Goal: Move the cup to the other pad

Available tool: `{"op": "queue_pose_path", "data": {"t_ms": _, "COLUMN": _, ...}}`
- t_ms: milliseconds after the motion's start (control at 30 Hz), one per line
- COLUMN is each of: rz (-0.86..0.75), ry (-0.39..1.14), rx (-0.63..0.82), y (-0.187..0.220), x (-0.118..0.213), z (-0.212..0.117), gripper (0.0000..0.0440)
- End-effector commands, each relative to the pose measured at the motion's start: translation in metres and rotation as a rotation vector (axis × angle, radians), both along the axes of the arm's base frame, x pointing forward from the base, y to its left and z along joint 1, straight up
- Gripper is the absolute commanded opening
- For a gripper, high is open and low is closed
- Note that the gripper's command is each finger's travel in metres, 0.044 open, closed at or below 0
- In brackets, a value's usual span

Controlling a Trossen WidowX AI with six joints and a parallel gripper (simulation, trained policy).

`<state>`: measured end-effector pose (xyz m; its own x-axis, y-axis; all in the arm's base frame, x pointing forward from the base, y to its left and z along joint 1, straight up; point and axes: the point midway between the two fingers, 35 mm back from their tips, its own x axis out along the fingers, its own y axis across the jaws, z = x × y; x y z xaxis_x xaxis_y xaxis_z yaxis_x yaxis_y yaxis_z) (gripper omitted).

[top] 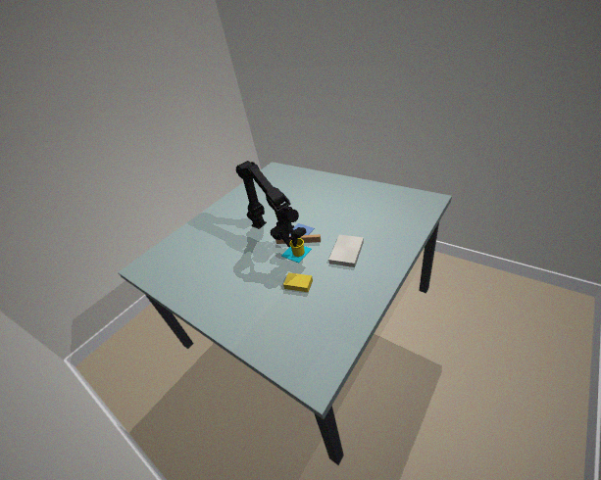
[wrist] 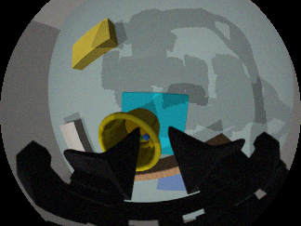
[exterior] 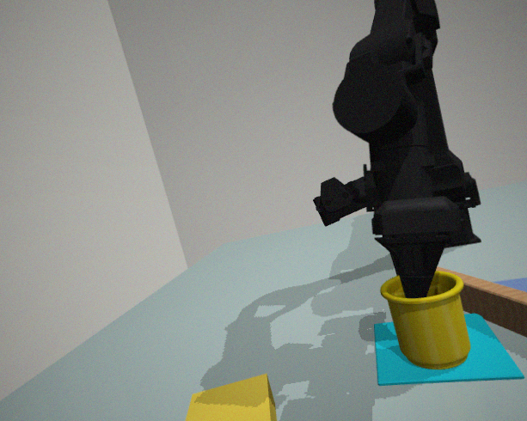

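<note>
The yellow cup [top: 297, 249] [exterior: 431, 330] [wrist: 103, 135], with marbles [wrist: 146, 138] inside, is seen slightly tilted over the cyan pad [top: 303, 257] [exterior: 490, 357] [wrist: 178, 108], its rim flanked by 2 parted fingertips of the opened pincer [top: 295, 242] [exterior: 414, 295] [wrist: 154, 130], while the blue pad [top: 306, 228] [exterior: 523, 284] [wrist: 171, 183] is left beyond the wooden bar [top: 312, 238] [exterior: 504, 301] [wrist: 160, 173].

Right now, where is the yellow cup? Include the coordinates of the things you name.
The yellow cup [top: 298, 251] [exterior: 431, 332] [wrist: 103, 139] is on the cyan pad [top: 288, 254] [exterior: 494, 357] [wrist: 178, 108], right of centre in the exterior view, beside the wooden bar [top: 312, 238] [exterior: 504, 308] [wrist: 163, 171].
</note>
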<state>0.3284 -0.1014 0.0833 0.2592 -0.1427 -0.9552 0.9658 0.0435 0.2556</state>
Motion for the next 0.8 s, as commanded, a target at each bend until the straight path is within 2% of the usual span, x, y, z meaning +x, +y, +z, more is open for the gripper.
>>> {"op": "queue_pose_path", "data": {"t_ms": 0, "rz": 0.002, "ry": -0.019, "rx": 0.013, "y": 0.0, "x": -0.003, "z": 0.006, "gripper": 0.0184}}
{"op": "queue_pose_path", "data": {"t_ms": 467, "rz": -0.011, "ry": -0.109, "rx": 0.027, "y": -0.004, "x": -0.013, "z": 0.05, "gripper": 0.0244}}
{"op": "queue_pose_path", "data": {"t_ms": 533, "rz": -0.013, "ry": -0.127, "rx": 0.021, "y": -0.006, "x": -0.014, "z": 0.06, "gripper": 0.0268}}
{"op": "queue_pose_path", "data": {"t_ms": 767, "rz": -0.035, "ry": -0.168, "rx": 0.011, "y": -0.016, "x": -0.015, "z": 0.083, "gripper": 0.0415}}
